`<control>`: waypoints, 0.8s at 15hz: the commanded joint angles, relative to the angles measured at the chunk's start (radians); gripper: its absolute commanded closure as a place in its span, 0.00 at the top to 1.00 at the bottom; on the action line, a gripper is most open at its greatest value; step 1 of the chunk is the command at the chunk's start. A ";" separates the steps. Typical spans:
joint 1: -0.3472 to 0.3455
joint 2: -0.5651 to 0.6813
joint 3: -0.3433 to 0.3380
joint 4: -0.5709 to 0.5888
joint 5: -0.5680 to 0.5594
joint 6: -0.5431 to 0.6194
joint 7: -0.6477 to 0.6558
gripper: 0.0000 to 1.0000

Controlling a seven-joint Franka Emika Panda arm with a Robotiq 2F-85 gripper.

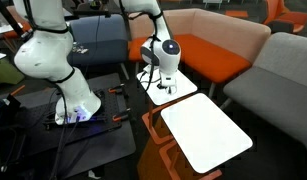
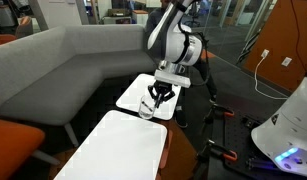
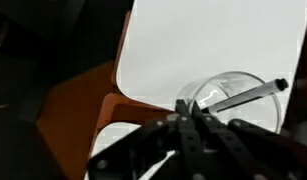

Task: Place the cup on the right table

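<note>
Crossing the mouth of the cup [image 3: 219, 88] is a marker [image 3: 248, 96].

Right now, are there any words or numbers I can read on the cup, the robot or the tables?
No text can be read anywhere.
cup: clear, no print seen.
robot arm and gripper: any label is too small or blurred to read.
larger white tabletop and smaller white tabletop: blank.
</note>
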 commanded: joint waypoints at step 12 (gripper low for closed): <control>0.187 -0.047 -0.169 -0.046 -0.191 0.015 0.290 0.01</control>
